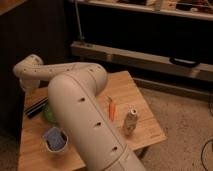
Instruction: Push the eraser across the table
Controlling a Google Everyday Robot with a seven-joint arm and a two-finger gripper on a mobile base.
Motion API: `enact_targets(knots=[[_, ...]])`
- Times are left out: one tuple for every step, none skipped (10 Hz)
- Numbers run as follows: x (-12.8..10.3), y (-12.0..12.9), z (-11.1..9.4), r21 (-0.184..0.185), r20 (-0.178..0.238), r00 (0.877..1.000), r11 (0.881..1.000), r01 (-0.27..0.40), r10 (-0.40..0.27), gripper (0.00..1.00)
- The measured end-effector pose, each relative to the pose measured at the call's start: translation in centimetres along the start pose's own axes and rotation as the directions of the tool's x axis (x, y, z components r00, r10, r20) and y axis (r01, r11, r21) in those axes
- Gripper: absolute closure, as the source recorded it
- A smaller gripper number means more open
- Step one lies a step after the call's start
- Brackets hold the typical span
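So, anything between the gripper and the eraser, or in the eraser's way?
Nothing visible between the gripper, at the table's far-left edge, and the eraser just in front. The green bowl sits beside the eraser, so a push toward the middle would likely hit it.
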Motion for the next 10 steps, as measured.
enact_targets(knots=[[0.0,0.1,0.7,0.007,0.002,1.000,1.000,-0.005,0.005,1.00],[0.0,0.4,1.2,0.010,0.004,1.000,1.000,-0.010,0.010,1.00],[0.1,0.5,1.8,0.014,0.008,1.000,1.000,-0.012,0.012,1.00],[0.2,0.4,2.2,0.017,0.012,1.000,1.000,-0.010,0.010,1.00],[0.2,0.2,2.7,0.021,0.018,1.000,1.000,-0.008,0.007,1.00],[0.2,0.4,3.2,0.022,0.026,1.000,1.000,-0.008,0.007,1.00],[0.0,0.5,3.7,0.024,0.035,0.999,1.000,-0.008,0.008,1.00],[-0.2,0.5,4.3,0.028,0.044,0.999,1.000,-0.008,0.006,1.00],[-0.6,0.5,4.8,0.030,0.056,0.998,1.000,-0.008,0.006,1.00],[-0.9,0.5,5.2,0.033,0.066,0.998,0.999,-0.008,0.006,1.00]])
